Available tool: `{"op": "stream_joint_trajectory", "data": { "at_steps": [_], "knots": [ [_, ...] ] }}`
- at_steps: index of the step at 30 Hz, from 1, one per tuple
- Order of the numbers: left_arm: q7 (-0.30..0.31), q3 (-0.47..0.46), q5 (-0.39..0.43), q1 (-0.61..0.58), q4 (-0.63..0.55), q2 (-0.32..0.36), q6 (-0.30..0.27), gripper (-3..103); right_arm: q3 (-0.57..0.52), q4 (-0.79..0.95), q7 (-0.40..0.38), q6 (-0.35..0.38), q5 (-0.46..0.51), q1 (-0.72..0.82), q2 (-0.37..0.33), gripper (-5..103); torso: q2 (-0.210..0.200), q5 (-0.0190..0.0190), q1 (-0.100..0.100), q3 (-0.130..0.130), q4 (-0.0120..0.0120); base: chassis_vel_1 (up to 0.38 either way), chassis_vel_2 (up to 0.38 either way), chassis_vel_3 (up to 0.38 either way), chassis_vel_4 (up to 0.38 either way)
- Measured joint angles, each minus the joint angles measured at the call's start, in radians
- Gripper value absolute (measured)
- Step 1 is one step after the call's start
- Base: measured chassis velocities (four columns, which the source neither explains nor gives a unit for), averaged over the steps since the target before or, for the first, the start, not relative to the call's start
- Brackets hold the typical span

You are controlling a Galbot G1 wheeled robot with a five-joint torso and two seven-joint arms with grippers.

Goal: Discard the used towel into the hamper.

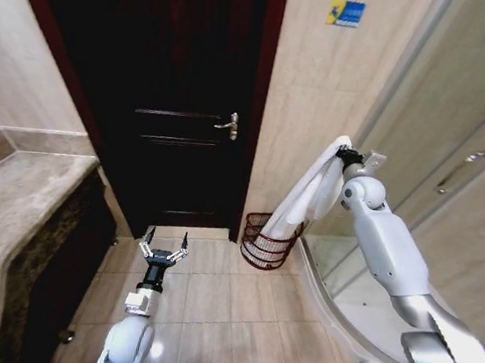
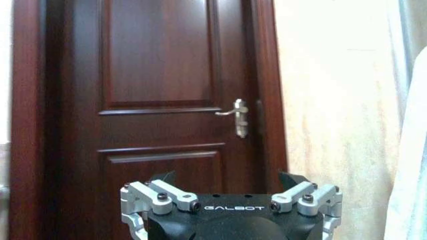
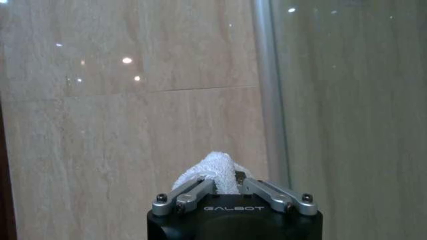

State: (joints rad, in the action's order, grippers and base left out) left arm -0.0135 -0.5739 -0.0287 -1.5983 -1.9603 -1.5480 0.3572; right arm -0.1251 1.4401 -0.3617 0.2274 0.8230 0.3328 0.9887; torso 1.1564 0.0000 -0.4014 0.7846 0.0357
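- Right of centre in the head view, the right gripper (image 1: 346,153) is raised against the beige tiled wall (image 1: 306,92), its fingers pinched onto the top end of the white towel (image 1: 307,198).
- Seen from the right wrist view, a bunched white tuft of the towel (image 3: 212,170) sticks out between the closed-in fingers (image 3: 190,194), facing the wall and a shower frame post (image 3: 267,90).
- Its long axis runs diagonally, from the gripper down and left, and the lower end reaches the hamper's rim.
- Directly below sits the hamper (image 1: 266,242), a small round reddish-brown wire basket on the floor, mouth up, in the corner beside the dark door (image 1: 182,94).
- Lower centre, the left gripper (image 1: 165,241) hangs low over bare floor tiles (image 1: 210,297) with its fingers spread wide, well apart from the hamper.
- A marble counter (image 1: 9,206) borders the left edge; a curved shower base (image 1: 342,309) borders the right.
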Motion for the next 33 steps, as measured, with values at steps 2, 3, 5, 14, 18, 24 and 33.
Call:
{"op": "stream_joint_trajectory", "data": {
  "at_steps": [2, 3, 5, 14, 18, 24, 33],
  "knots": [
    [0.000, 0.002, -0.002, 0.000, 0.006, -0.002, 0.003, 100, 0.000, 0.027, 0.045, -0.002, 0.023, 0.021, -0.009, 3, -0.011, 0.0001, 0.006, -0.006, 0.0001, -0.076, -0.071, -0.079, -0.085],
    [0.000, 0.002, -0.002, 0.000, 0.006, -0.002, 0.003, 100, 0.000, 0.027, 0.045, -0.002, 0.023, 0.021, -0.009, 3, -0.011, 0.0001, 0.006, -0.006, 0.0001, -0.076, -0.077, -0.079, -0.085],
    [0.000, 0.002, -0.005, 0.001, 0.014, -0.003, 0.008, 100, 0.003, 0.037, 0.088, -0.020, 0.034, 0.030, -0.011, 3, -0.023, 0.0001, 0.011, -0.012, 0.0002, -0.045, -0.070, -0.048, -0.053],
    [-0.002, 0.001, -0.016, -0.001, 0.027, -0.013, 0.022, 100, 0.071, 0.016, 0.180, -0.062, 0.056, -0.022, -0.006, 3, -0.068, 0.0001, 0.032, -0.037, 0.0005, -0.047, -0.049, -0.047, -0.056],
    [-0.003, -0.001, -0.018, -0.011, 0.032, -0.015, 0.033, 100, 0.097, -0.026, 0.134, -0.065, 0.053, -0.078, 0.041, 3, -0.090, -0.0002, 0.041, -0.048, 0.0006, -0.059, -0.053, -0.049, -0.060],
    [-0.003, -0.003, -0.018, -0.019, 0.033, -0.015, 0.039, 100, 0.135, -0.093, 0.053, -0.080, 0.049, -0.148, 0.128, 3, -0.119, -0.0002, 0.054, -0.064, 0.0007, -0.055, -0.059, -0.054, -0.059],
    [0.012, -0.005, -0.003, -0.007, 0.035, -0.016, 0.056, 100, 0.184, -0.116, 0.124, -0.125, 0.083, -0.171, 0.179, 3, -0.157, 0.0001, 0.072, -0.085, 0.0000, -0.053, -0.053, -0.062, -0.065]
  ]
}}
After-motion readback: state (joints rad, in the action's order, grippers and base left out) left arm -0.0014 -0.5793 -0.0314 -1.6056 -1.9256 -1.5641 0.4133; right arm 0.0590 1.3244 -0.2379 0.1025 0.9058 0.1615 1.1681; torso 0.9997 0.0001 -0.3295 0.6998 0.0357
